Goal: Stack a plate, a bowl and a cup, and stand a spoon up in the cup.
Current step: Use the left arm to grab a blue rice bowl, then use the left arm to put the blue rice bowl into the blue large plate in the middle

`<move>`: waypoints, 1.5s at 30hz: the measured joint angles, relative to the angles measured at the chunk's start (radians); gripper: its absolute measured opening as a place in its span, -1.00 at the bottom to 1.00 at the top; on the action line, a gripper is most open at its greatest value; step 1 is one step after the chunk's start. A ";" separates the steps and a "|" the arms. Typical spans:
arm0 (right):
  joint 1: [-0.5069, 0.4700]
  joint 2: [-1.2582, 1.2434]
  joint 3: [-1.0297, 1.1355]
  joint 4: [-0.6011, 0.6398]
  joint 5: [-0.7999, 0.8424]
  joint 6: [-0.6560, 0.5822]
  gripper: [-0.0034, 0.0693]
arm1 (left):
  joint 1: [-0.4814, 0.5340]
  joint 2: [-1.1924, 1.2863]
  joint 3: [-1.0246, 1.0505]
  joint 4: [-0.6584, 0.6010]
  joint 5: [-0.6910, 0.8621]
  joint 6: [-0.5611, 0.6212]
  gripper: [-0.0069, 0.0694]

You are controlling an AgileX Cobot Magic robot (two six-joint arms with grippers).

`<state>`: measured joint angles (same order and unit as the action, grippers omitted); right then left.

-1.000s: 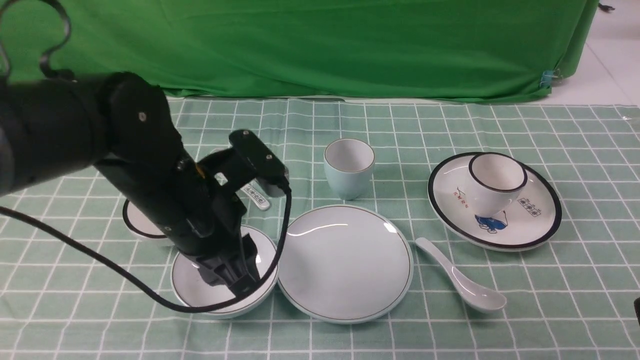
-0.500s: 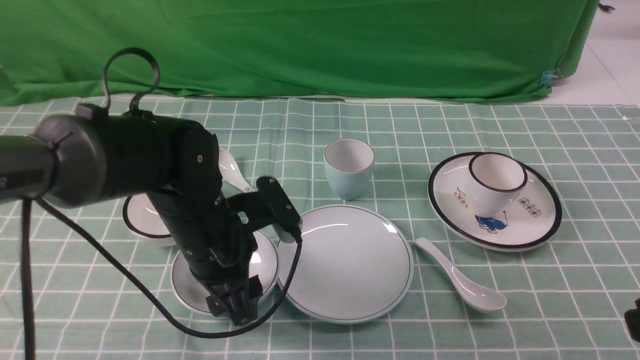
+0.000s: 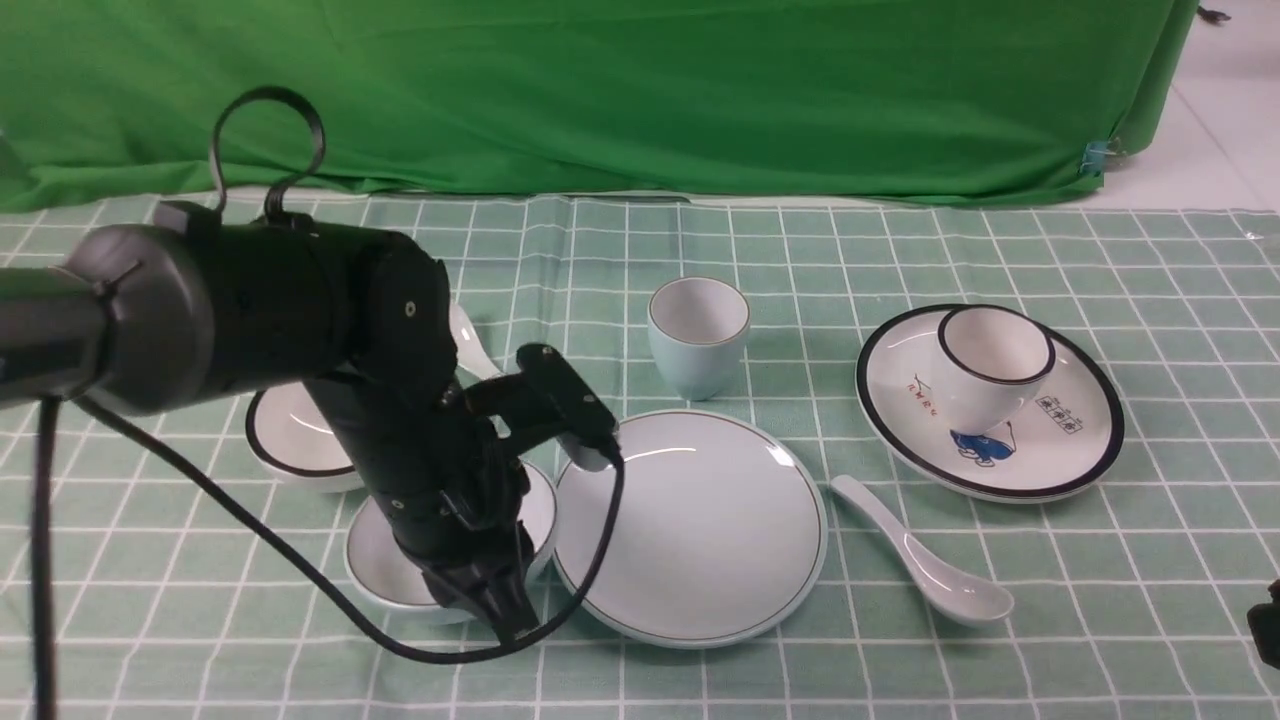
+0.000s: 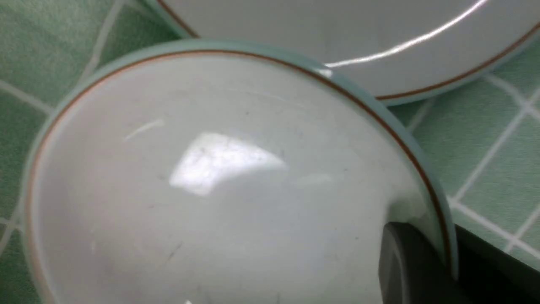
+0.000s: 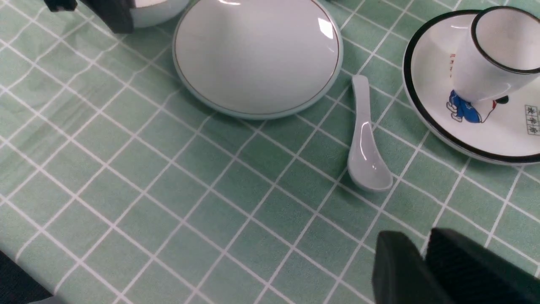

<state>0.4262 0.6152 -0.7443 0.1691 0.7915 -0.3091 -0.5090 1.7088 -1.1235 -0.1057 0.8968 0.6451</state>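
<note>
The pale blue-grey bowl (image 3: 375, 560) sits left of the plate (image 3: 690, 525), nearly touching it. My left gripper (image 3: 505, 612) is shut on the bowl's near-right rim. In the left wrist view one finger (image 4: 405, 261) is inside the bowl (image 4: 211, 177), the other outside, and the plate (image 4: 337, 29) lies just beyond. The pale blue cup (image 3: 698, 335) stands behind the plate. The plain white spoon (image 3: 920, 550) lies right of the plate. My right gripper (image 5: 422, 253) is shut and empty, high above the table.
A white black-rimmed plate (image 3: 1060, 450) with a blue drawing holds a white black-rimmed cup (image 3: 990, 365) at the right. A white black-rimmed bowl (image 3: 285, 440) sits behind the left arm. Another spoon (image 3: 468, 335) lies partly hidden behind the arm.
My left arm swung down and forward, and its gripper closed on the bowl's near-right rim. The bowl has shifted slightly. The other items have not moved.
</note>
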 joint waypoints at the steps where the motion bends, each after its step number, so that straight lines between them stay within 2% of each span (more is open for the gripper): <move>1: 0.000 0.000 0.000 0.000 -0.001 0.000 -0.51 | -0.029 -0.026 0.000 0.012 0.002 -0.013 -0.75; 6: 0.000 0.000 0.000 0.000 -0.018 0.000 -0.51 | -0.162 -0.091 -0.056 0.070 -0.069 -0.085 -0.75; 9: 0.000 0.000 0.000 0.000 -0.018 0.000 -0.51 | -0.199 -0.071 -0.126 0.087 -0.133 -0.106 -0.75; 13: 0.000 0.000 0.000 0.000 -0.018 0.000 -0.51 | -0.227 0.010 -0.182 0.090 -0.186 -0.083 -0.75; 22: 0.000 0.000 0.000 0.000 -0.018 0.006 -0.51 | -0.252 0.177 -0.208 0.143 -0.178 -0.011 -0.75; 27: 0.000 0.000 0.000 0.000 -0.019 0.009 -0.51 | -0.252 0.194 -0.213 0.173 -0.187 0.002 -0.74; 31: 0.000 0.000 0.000 0.000 -0.024 0.024 -0.42 | -0.252 0.195 -0.216 0.170 -0.190 0.002 -0.69; 32: 0.000 0.000 0.000 0.000 -0.026 0.034 -0.39 | -0.252 0.195 -0.216 0.162 -0.193 0.004 -0.65; 33: 0.000 0.006 0.000 0.000 -0.029 0.059 -0.21 | -0.252 0.195 -0.216 0.143 -0.194 0.006 -0.53; 36: 0.000 0.025 0.000 0.000 -0.029 0.069 0.03 | -0.252 0.195 -0.217 0.112 -0.194 0.009 -0.35; 38: 0.000 0.072 -0.008 0.000 -0.012 0.085 0.20 | -0.252 0.195 -0.217 0.092 -0.192 0.006 -0.12; 39: 0.000 0.118 -0.023 0.000 0.014 0.090 0.24 | -0.252 0.195 -0.218 0.083 -0.181 0.006 0.02; 42: 0.000 0.228 -0.055 0.000 0.051 0.093 0.22 | -0.252 0.176 -0.218 0.062 -0.147 -0.010 0.21; 45: 0.000 0.409 -0.100 0.000 0.043 0.080 0.22 | -0.252 0.076 -0.218 0.030 -0.134 -0.113 0.20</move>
<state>0.4262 1.0241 -0.8441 0.1691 0.8350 -0.2293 -0.7607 1.7851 -1.3413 -0.0754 0.7626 0.5318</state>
